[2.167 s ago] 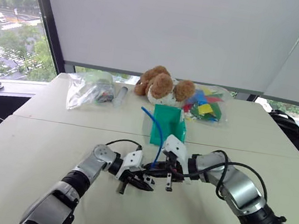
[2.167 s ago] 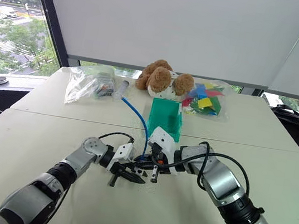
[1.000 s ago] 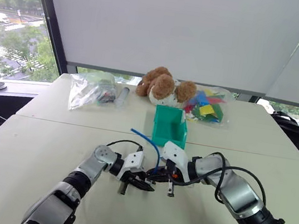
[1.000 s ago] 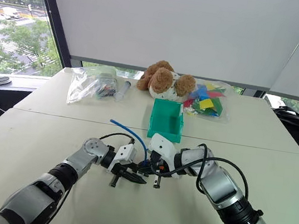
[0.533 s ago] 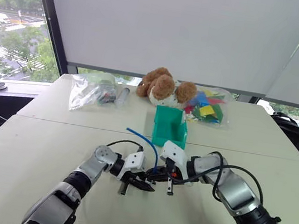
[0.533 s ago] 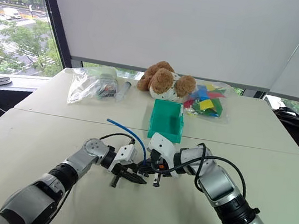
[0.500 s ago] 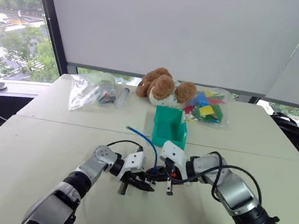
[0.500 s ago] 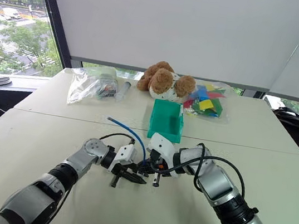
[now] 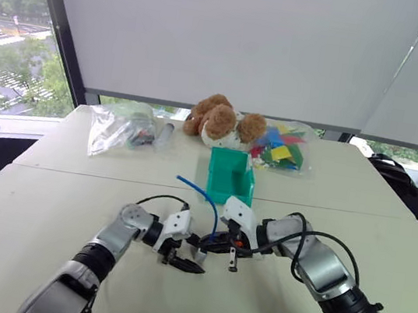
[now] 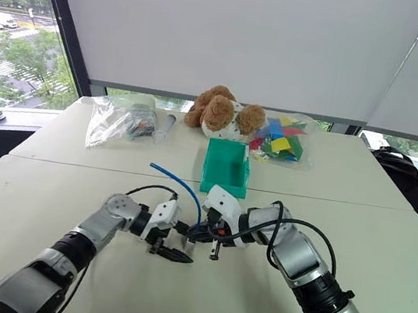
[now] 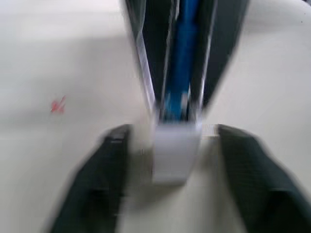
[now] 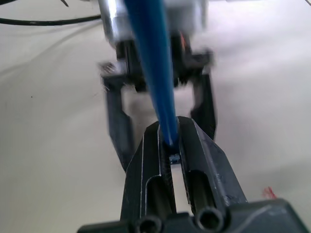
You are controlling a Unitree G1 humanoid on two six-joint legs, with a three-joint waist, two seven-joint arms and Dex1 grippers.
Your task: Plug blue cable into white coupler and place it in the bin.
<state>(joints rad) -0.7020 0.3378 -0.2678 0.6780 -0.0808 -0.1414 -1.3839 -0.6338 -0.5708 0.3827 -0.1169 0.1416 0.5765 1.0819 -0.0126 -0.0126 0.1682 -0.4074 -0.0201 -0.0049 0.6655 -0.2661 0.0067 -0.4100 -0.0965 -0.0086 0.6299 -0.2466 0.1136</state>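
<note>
The blue cable (image 9: 204, 200) arcs up from between my two grippers, its free end pointing left. My right gripper (image 12: 171, 141) is shut on the cable close to its plug end. In the left wrist view the white coupler (image 11: 175, 151) sits on that end of the cable, low over the table. My left gripper (image 9: 185, 262) is open, its black fingers (image 11: 108, 160) standing apart on either side of the coupler with a gap on each side. The teal bin (image 9: 230, 175) stands just behind the grippers, its opening facing me.
At the back of the cream table (image 9: 45, 203) sit a brown teddy bear (image 9: 218, 118), a clear bag of coloured pieces (image 9: 278, 145) and a clear bag with dark items (image 9: 119, 124). A window runs along the left.
My left gripper has opened off the coupler and drawn a little to the left. The right gripper keeps its hold on the cable. The camera has shifted slightly.
</note>
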